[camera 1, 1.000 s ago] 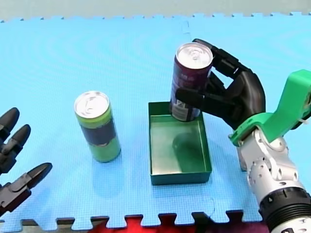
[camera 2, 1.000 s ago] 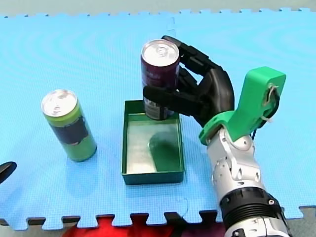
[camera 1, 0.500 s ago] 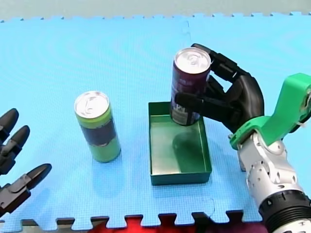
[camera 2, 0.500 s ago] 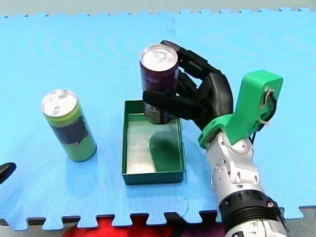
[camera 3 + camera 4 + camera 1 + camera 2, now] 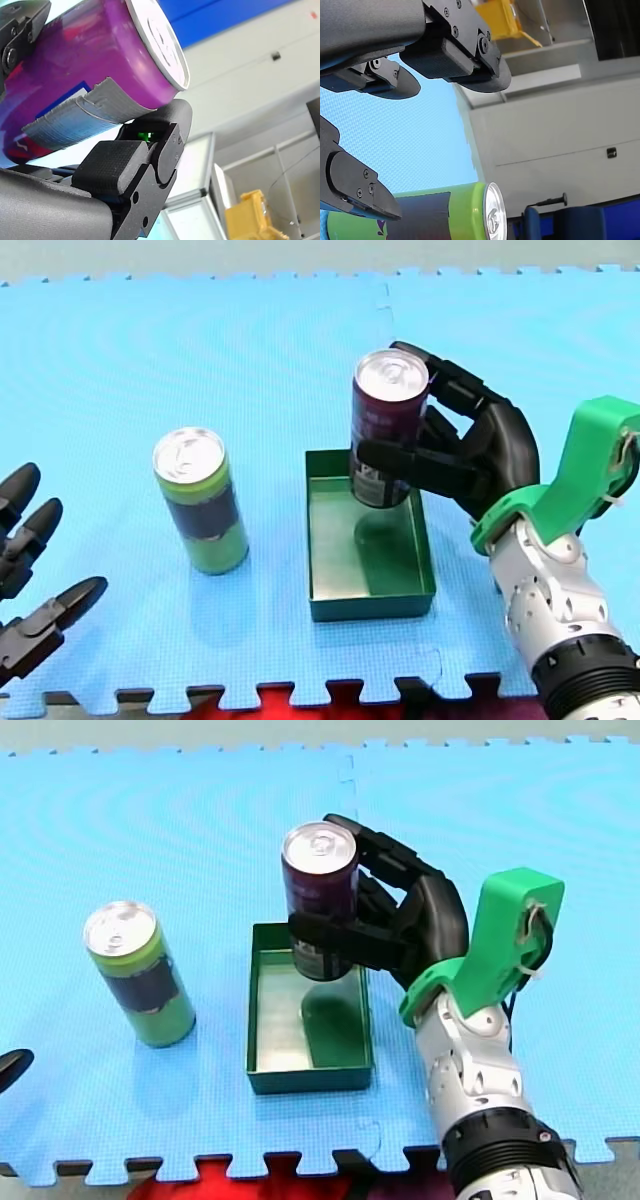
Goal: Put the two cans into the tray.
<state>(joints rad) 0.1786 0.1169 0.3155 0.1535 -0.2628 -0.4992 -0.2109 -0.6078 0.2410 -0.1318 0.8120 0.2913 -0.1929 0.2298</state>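
The right hand (image 5: 470, 455) is coming in from the right side and is wrapping its black fingers (image 5: 400, 455) around the purple can (image 5: 388, 410). One finger is crossing the front of the can, and the others are pressing on its far side. The can is standing almost straight, with its silver top facing up. Its bottom is sitting over the far end of the green tray (image 5: 370, 602). A dark shadow is lying on the tray floor just under it. The can is not touching the floor of the tray.

In the first wrist view, the purple can (image 5: 95, 65) is lying against a black finger (image 5: 125, 165) of this same hand.

The green can (image 5: 203, 505) is standing on the blue mat (image 5: 200, 340), to the left of the tray and apart from it. Nothing is touching it.

The left hand (image 5: 25, 570) is sitting at the near left corner of the mat, holding nothing, well apart from the green can.

In the second wrist view, the green can (image 5: 435, 212) is showing past black fingers (image 5: 465, 60) that are not touching it.
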